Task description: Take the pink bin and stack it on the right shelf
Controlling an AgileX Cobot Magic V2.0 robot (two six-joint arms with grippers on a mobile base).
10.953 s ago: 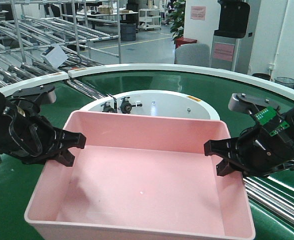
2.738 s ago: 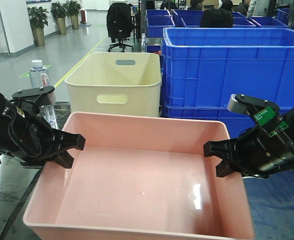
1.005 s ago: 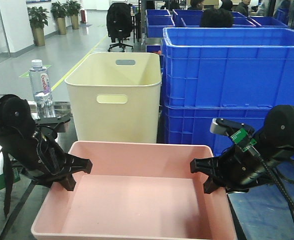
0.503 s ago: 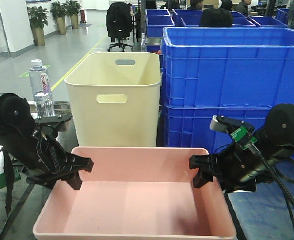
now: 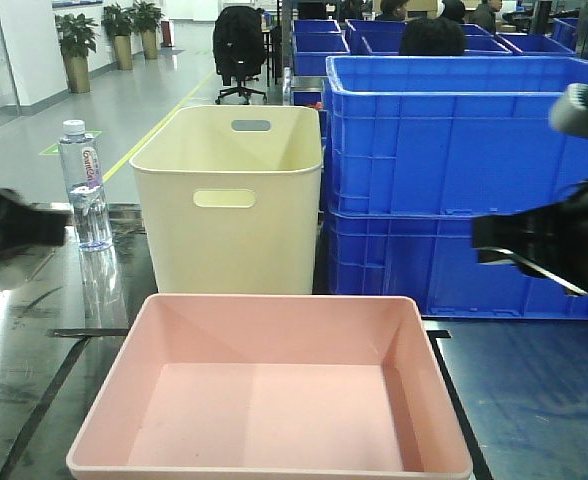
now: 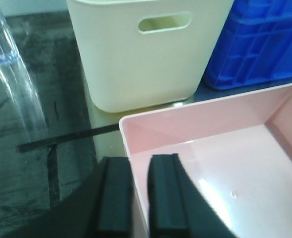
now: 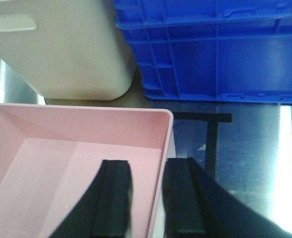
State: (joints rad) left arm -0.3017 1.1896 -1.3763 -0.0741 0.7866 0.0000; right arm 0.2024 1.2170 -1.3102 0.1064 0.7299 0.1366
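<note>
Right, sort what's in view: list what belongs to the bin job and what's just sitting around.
Belongs to the job:
pink bin
right shelf under it
left hand
right hand

Just sitting around:
cream bin
blue crates
water bottle

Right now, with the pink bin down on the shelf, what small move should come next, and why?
Probably draw both arms up and clear. The pink bin sits flat on the right shelf, in front of the cream bin. The left gripper and right gripper have open jaws, and the front view shows both away from its walls.
</note>
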